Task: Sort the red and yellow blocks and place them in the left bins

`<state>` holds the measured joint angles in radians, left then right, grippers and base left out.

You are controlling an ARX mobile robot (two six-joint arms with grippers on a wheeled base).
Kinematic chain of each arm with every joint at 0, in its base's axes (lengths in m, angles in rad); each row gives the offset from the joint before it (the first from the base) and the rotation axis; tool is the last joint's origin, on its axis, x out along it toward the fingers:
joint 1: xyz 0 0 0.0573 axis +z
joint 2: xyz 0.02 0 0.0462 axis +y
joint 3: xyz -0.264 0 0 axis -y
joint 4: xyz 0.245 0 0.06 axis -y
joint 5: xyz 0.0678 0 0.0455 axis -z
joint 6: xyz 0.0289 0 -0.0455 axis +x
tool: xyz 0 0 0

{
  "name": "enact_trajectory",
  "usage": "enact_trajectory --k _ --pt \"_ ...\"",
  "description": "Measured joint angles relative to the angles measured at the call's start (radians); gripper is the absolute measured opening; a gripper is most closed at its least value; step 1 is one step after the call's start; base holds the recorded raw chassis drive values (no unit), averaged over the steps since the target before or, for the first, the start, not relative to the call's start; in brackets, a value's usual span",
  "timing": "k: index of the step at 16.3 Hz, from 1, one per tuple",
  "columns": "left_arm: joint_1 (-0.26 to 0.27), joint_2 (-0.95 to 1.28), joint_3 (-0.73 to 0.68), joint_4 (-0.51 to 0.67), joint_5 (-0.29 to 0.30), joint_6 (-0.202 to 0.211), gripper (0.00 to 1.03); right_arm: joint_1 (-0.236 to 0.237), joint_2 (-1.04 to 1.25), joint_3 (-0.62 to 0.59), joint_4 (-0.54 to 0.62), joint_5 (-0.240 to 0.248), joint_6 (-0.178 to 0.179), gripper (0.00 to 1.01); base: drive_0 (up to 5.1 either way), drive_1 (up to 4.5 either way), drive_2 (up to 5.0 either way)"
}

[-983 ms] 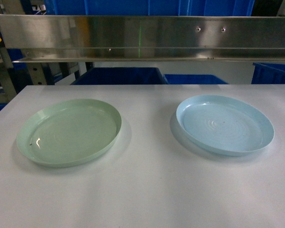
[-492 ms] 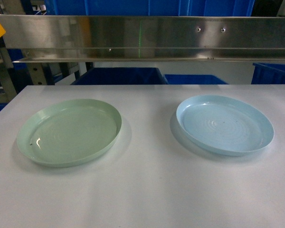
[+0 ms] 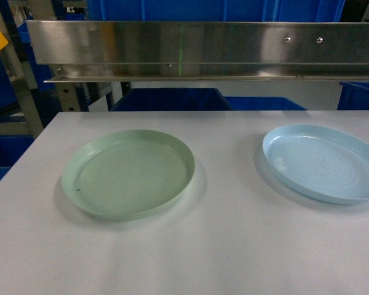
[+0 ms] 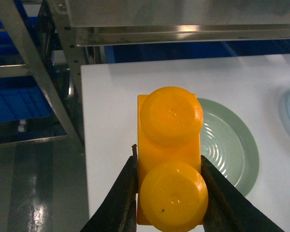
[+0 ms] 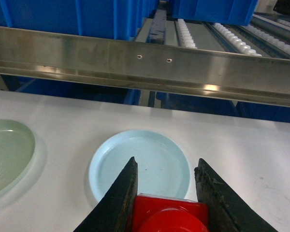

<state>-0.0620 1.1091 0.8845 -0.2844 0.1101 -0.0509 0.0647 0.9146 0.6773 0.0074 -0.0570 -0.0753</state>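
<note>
Our left gripper (image 4: 168, 193) pinched the yellow block (image 4: 169, 159) over the table (image 4: 116, 111); our right gripper (image 5: 166, 193) pinched the frame-cropped red block (image 5: 169, 215).

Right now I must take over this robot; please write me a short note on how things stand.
Left claw: shut on the yellow block, held above the table's left side near the green plate.
Right claw: shut on the red block, above the blue plate.
Done: both blocks picked up; both plates empty.
Left: put each block into a blue bin; none is in yet.
</note>
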Motion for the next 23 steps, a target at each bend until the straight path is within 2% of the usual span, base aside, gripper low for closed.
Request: enact_trajectory --k 23 --pt "0.0 0.0 0.0 0.002 -0.001 0.0 0.26 0.0 0.0 -0.001 -0.001 0.0 0.0 0.29 -5.0 2.45 2.4"
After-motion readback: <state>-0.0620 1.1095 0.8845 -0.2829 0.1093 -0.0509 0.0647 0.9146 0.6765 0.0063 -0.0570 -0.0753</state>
